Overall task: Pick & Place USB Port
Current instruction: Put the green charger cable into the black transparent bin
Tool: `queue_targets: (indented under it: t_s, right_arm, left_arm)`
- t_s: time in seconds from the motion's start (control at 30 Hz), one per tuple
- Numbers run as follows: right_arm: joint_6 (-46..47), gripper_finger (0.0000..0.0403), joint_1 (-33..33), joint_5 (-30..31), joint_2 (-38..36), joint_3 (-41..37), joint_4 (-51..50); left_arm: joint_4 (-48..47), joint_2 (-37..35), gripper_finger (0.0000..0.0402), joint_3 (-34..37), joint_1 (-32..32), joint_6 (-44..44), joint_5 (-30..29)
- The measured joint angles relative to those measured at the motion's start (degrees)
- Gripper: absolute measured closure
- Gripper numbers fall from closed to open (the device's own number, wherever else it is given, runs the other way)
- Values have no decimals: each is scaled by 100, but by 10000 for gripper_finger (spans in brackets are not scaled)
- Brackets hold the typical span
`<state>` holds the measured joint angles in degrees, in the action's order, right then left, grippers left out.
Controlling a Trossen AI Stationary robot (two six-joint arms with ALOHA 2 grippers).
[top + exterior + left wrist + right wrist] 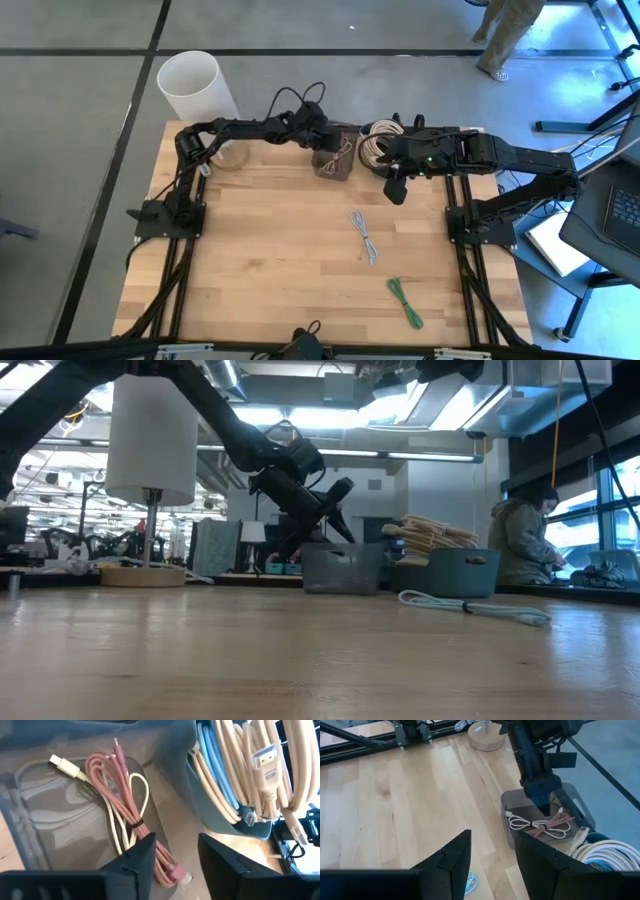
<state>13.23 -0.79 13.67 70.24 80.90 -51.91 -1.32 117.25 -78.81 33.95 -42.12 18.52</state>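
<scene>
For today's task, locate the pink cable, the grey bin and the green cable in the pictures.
pink cable [131,807], left wrist view, on its bundled middle strands.
grey bin [512,838], right wrist view, on its near wall.
green cable [405,301], high view, on its middle, lying on the table.

Wooden table [280,250]: grey bin [333,163], teal bowl [372,160], lamp base [229,155], grey cable [364,236], green cable [405,301].

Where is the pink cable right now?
The pink cable lies bundled with a white one inside the grey bin at the table's far edge, right under the left gripper and beside the round tub of coiled cables.
</scene>
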Motion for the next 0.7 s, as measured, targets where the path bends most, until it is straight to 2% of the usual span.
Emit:
queue_targets:
  t_s: [0.1,0.17,0.3,0.37,0.5,0.7]
  right_arm:
    - [-13,247,-1,4,0,0,-1]
    - [-24,247,1,4,0,0,-1]
    - [-41,247,-1,5,0,0,-23]
    - [-42,247,1,4,0,0,-23]
    - [-39,247,-1,7,0,0,-35]
    - [0,247,0,0,0,0,-237]
  left_arm:
    - [121,-2,239,0,2,-66,78]
    - [472,-7,230,9,2,-149,362]
    - [1609,-191,225,0,-4,-438,1022]
    - [1693,-379,227,-142,-16,-317,1057]
    - [996,-772,230,-715,-11,424,999]
    - [-860,-1350,231,-1757,-342,1650,968]
